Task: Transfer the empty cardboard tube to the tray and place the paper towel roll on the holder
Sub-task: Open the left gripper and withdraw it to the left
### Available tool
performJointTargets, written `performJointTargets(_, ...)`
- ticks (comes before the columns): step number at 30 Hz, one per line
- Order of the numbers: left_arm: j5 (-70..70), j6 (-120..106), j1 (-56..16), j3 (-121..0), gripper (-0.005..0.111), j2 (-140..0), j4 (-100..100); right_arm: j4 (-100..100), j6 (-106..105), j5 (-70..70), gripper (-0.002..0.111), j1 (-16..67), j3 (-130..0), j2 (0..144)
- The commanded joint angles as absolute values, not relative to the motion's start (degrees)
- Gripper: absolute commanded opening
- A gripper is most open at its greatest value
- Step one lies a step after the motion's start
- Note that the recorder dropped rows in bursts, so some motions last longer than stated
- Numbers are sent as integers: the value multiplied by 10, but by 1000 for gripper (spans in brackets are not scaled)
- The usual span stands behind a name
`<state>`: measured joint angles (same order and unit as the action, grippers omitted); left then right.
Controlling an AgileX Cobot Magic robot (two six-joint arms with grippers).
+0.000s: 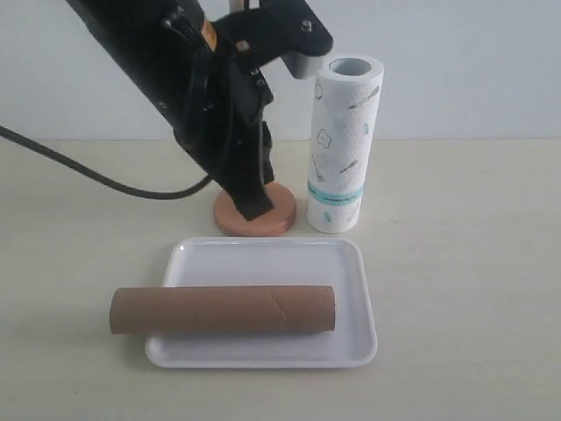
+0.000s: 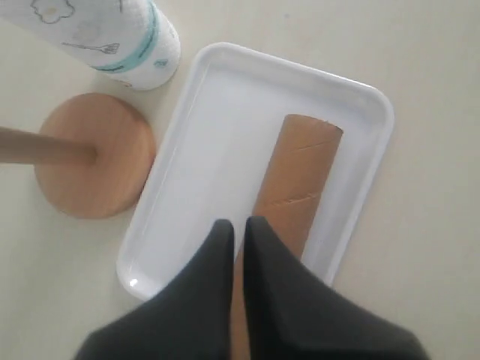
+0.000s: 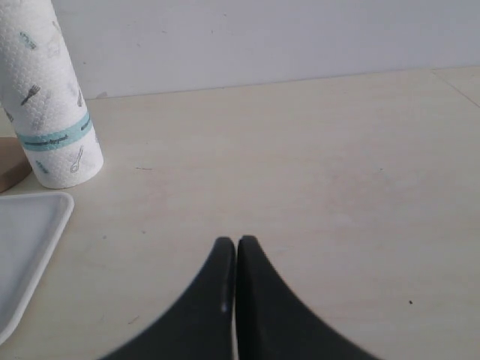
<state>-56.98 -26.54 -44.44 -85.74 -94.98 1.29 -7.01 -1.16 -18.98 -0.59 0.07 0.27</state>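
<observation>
The left arm (image 1: pixel 175 79) is bulky matte black, with a small orange patch (image 1: pixel 208 33), a pale grey block (image 1: pixel 304 63) and a thick black cable (image 1: pixel 79 171). The left gripper (image 2: pixel 238 225) and right gripper (image 3: pixel 236 244) have dark, smooth fingers tapering to narrow tips.

There is one long brown cardboard tube (image 1: pixel 223 310), one flat white rectangular plastic tray (image 1: pixel 263 252), one thick white printed paper towel roll (image 1: pixel 344 145) and one light-brown wooden holder (image 1: pixel 284 210) with a round base.
</observation>
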Motion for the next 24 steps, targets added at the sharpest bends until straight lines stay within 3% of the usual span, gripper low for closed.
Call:
performJointTargets(1, -606, -233, -446, -846, 4, -894, 33, -69, -12, -186, 0, -10, 0, 0)
performJointTargets(11, -658, -160, -446, -758, 4, -715, 39, -69, -12, -187, 0, -10, 0, 0)
performJointTargets(24, -655, -160, -446, -754, 4, -592, 39, -69, -12, -187, 0, -10, 0, 0)
